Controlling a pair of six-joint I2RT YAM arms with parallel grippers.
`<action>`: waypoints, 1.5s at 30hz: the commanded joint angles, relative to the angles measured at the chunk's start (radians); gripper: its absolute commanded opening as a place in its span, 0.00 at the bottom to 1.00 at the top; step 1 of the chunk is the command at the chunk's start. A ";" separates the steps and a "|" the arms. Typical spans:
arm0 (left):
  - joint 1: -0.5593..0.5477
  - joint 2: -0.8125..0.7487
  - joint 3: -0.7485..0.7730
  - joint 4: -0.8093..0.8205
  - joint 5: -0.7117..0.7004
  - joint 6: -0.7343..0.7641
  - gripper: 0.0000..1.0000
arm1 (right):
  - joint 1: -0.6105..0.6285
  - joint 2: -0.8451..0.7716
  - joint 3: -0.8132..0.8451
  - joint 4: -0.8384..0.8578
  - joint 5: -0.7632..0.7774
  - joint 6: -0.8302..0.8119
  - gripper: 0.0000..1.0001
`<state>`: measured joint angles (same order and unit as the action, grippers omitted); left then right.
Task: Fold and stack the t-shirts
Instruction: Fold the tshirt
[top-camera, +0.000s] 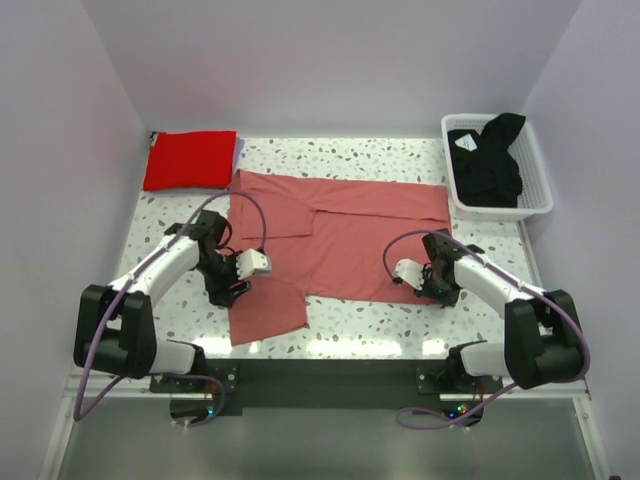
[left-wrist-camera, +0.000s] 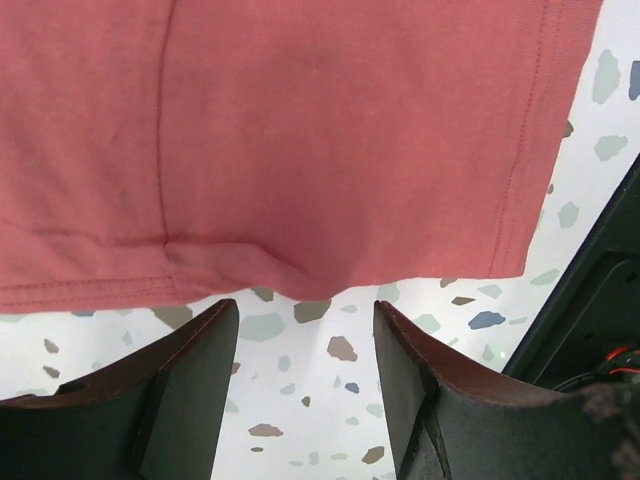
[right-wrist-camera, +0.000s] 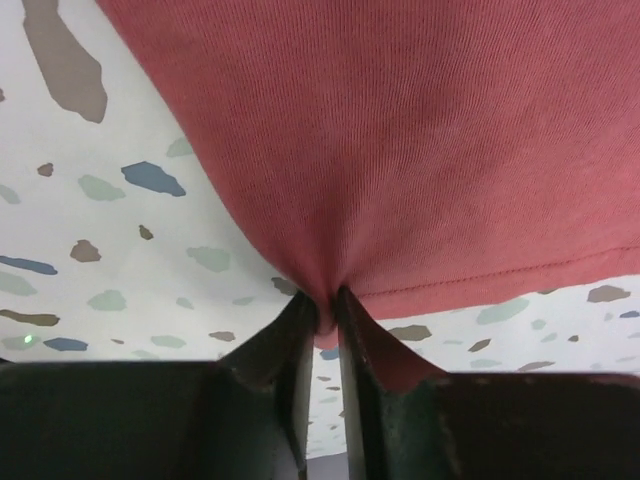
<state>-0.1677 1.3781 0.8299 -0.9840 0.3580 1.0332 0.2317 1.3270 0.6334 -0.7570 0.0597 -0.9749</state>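
A salmon-pink t-shirt (top-camera: 350, 235) lies spread across the middle of the table, one part (top-camera: 268, 310) reaching toward the front left. My left gripper (top-camera: 230, 289) hovers at that part's left edge. In the left wrist view it (left-wrist-camera: 305, 315) stands open with only bare table between the fingers, and the pink hem (left-wrist-camera: 300, 285) lies just ahead of the tips. My right gripper (top-camera: 434, 291) is at the shirt's near right corner, its jaws (right-wrist-camera: 328, 305) shut on a pinch of the pink hem (right-wrist-camera: 480, 285). A folded red t-shirt (top-camera: 190, 160) rests at the back left. A black t-shirt (top-camera: 490, 160) lies in the basket.
A white slatted basket (top-camera: 540, 195) stands at the back right corner. White walls close in the table on the left, back and right. The terrazzo tabletop (top-camera: 380, 335) shows along the front, with the arm bases behind a dark rail (top-camera: 320, 375).
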 joint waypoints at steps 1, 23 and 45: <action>-0.052 -0.051 -0.053 0.059 -0.017 0.008 0.61 | -0.005 0.023 -0.012 0.055 0.017 -0.010 0.13; -0.179 -0.069 -0.175 0.176 -0.183 0.017 0.04 | -0.005 0.032 0.118 -0.054 -0.049 -0.007 0.00; -0.023 -0.214 0.118 -0.303 -0.070 0.106 0.00 | -0.006 -0.239 0.222 -0.476 -0.132 -0.136 0.00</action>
<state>-0.2352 1.1511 0.8665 -1.1912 0.2523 1.0863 0.2287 1.0863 0.8154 -1.1507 -0.0494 -1.0805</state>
